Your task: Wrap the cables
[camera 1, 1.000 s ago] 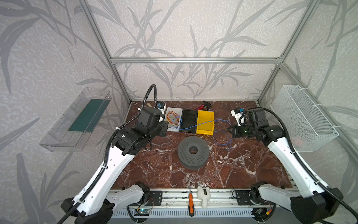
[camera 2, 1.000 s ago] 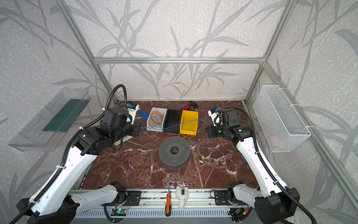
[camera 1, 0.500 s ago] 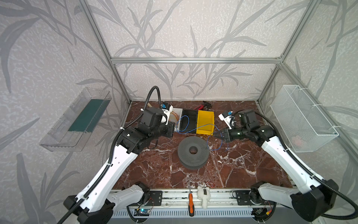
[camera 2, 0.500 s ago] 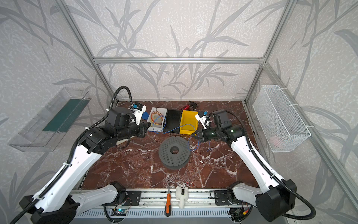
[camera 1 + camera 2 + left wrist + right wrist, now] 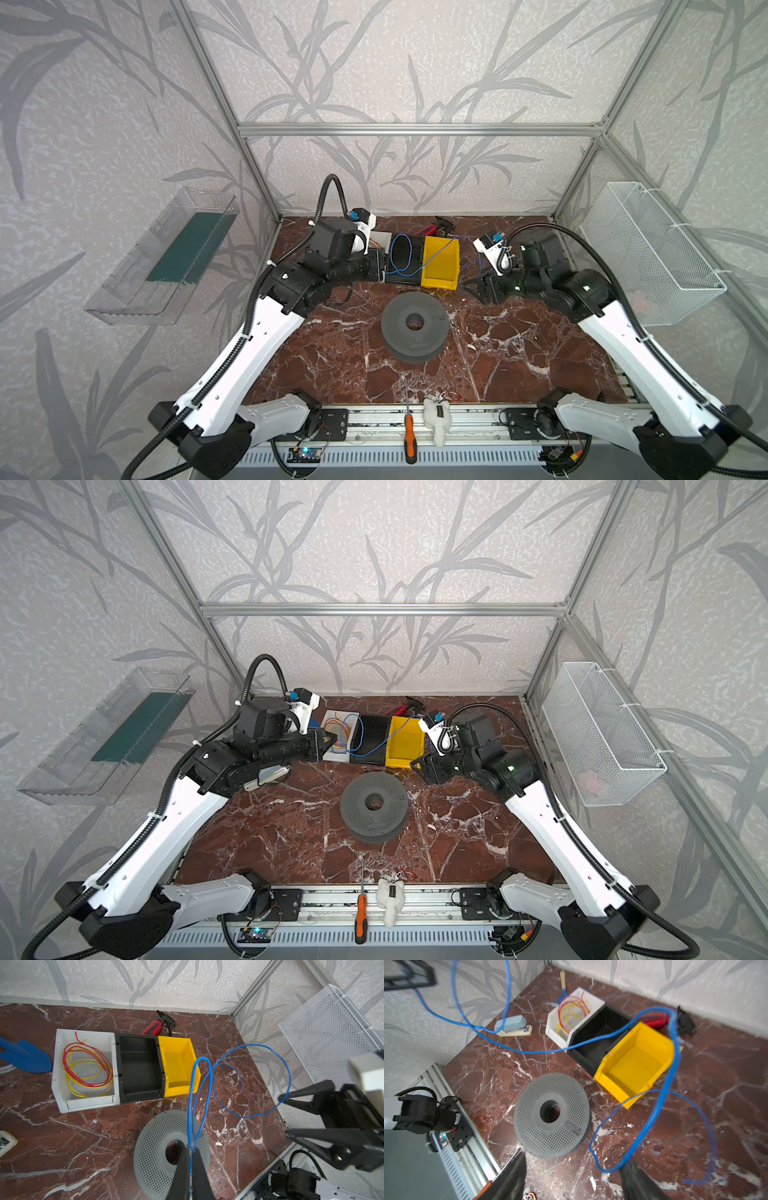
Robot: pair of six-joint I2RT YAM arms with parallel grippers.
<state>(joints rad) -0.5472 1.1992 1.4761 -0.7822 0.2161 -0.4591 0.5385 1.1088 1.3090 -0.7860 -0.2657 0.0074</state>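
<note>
The cables are one thin blue wire (image 5: 255, 1044) hanging in loose loops between the two arms above the bins. My left gripper (image 5: 192, 1147) is shut on it, with the strands pinched between the fingertips above the grey perforated spool (image 5: 158, 1159). In both top views the left gripper (image 5: 380, 266) is by the white bin. My right gripper (image 5: 573, 1167) stands open beside the yellow bin (image 5: 440, 262). A blurred stretch of the wire (image 5: 660, 1103) runs down past one of its fingers (image 5: 635, 1178). I cannot tell whether wire and finger touch.
A white bin (image 5: 83, 1068) holds red and yellow wires. A blue trowel (image 5: 25, 1055), a stapler (image 5: 512, 1025) and a red tool (image 5: 155, 1026) lie at the back. A screwdriver (image 5: 410, 432) and a white toy (image 5: 436, 419) rest on the front rail. A wire basket (image 5: 648, 249) hangs on the right wall.
Both arms have swung in toward the middle of the table. The right gripper has opened and let go of the wire. The left gripper still holds it.
</note>
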